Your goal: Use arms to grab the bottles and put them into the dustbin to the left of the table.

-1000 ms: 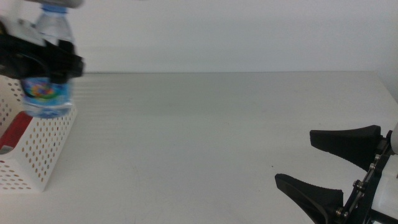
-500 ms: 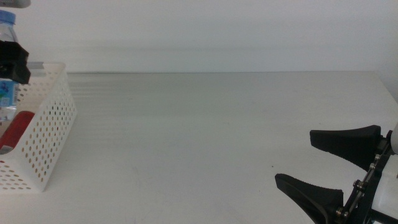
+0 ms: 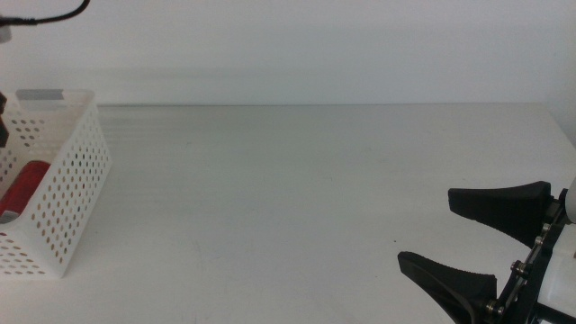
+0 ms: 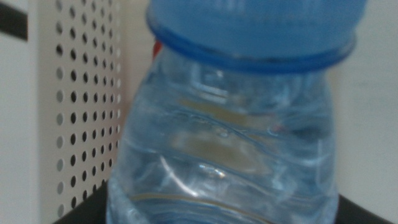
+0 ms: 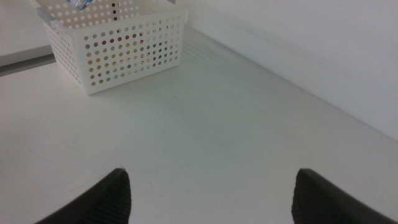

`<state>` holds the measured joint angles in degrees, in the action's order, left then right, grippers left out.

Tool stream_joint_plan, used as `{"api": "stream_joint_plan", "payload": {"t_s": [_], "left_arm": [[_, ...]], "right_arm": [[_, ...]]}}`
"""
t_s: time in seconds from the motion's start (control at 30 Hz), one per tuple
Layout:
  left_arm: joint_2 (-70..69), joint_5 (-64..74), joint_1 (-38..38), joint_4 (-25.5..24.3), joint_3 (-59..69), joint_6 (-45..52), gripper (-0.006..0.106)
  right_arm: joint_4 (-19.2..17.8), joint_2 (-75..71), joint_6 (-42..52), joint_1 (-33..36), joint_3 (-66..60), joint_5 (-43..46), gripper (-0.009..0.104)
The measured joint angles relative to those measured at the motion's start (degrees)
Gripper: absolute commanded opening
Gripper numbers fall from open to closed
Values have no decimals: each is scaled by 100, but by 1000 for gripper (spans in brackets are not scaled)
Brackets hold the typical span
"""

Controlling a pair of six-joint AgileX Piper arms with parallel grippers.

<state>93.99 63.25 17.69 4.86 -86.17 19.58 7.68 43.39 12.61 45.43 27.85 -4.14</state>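
My left gripper (image 4: pixel 224 219) is shut on the clear blue-capped water bottle (image 4: pixel 230 137), which fills the left wrist view beside the dustbin's perforated wall (image 4: pixel 81 106). In the middle view the bottle is out of sight past the left edge. The white dustbin (image 3: pixel 67 193) stands at the table's left edge with the red can (image 3: pixel 24 184) lying inside. The pale-yellow bottle is hidden. My right gripper (image 3: pixel 425 229) waits open and empty at the bottom right; its jaws (image 5: pixel 210 177) stand wide apart in its own view, far from the dustbin (image 5: pixel 118 46).
The off-white table (image 3: pixel 306 198) stretches between the dustbin and the right gripper with nothing on it. A white wall runs along its far edge. A black cable (image 3: pixel 54 14) hangs at the top left.
My left gripper has carried the water bottle leftward over the dustbin and out of the middle view. The right arm has not moved.
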Motion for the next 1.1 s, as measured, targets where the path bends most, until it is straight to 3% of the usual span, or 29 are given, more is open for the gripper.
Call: {"api": "stream_joint_plan", "payload": {"t_s": [0.5,0.63,0.73,0.83,1.07,1.1], "left_arm": [[947,-197,62,299,-4,217,-4],[1123,-228,62,385,-6,217,1],[1269,-228,62,427,-6,222,12],[1373,-266,62,453,-19,354,30],[1438,-330,62,477,-54,596,91],[1440,-337,62,499,-57,598,91]], "right_arm": [[-6,0,0,5,0,0,68],[-6,0,0,5,0,0,68],[-6,0,0,5,0,0,68],[-1,0,0,5,0,0,68],[-1,0,0,5,0,0,68],[-1,0,0,5,0,0,68]]}}
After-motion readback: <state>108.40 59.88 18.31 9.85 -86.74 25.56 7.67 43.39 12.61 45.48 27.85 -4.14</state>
